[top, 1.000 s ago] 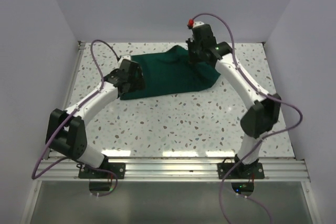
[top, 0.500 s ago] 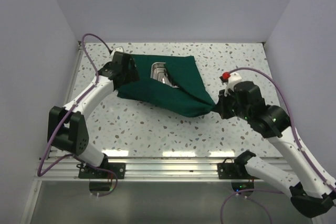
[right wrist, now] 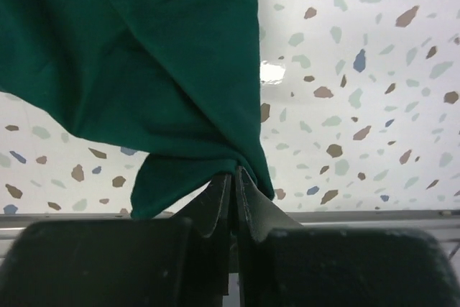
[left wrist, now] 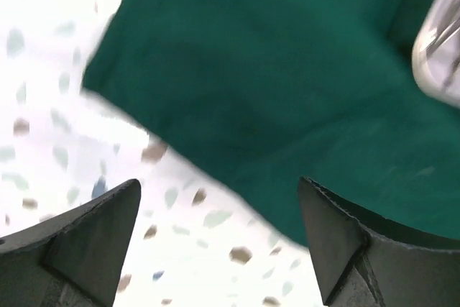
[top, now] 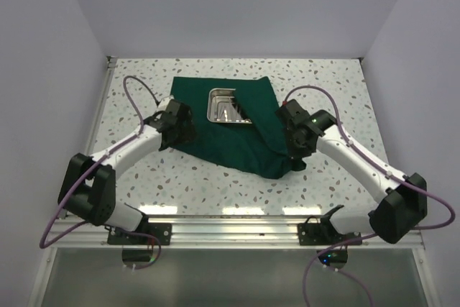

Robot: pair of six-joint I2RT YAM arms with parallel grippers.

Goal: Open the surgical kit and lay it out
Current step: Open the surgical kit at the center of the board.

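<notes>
The dark green cloth (top: 230, 134) lies partly unfolded on the table, its right flap drawn toward the front right. The shiny steel tray (top: 224, 105) sits uncovered on it with small steel instruments inside; its edge shows blurred in the left wrist view (left wrist: 440, 48). My right gripper (top: 295, 150) is shut on a corner of the cloth (right wrist: 180, 70), pinched between the fingertips (right wrist: 234, 175). My left gripper (top: 180, 129) is open and empty at the cloth's left edge (left wrist: 273, 91), its fingers (left wrist: 93, 235) over bare table.
The speckled tabletop (top: 215, 177) is walled on the left, back and right. A metal rail (top: 230, 229) runs along the near edge by the arm bases.
The right arm has pulled the cloth flap from the back toward the front right, uncovering the tray. The left gripper still hangs open beside the cloth's left side.
</notes>
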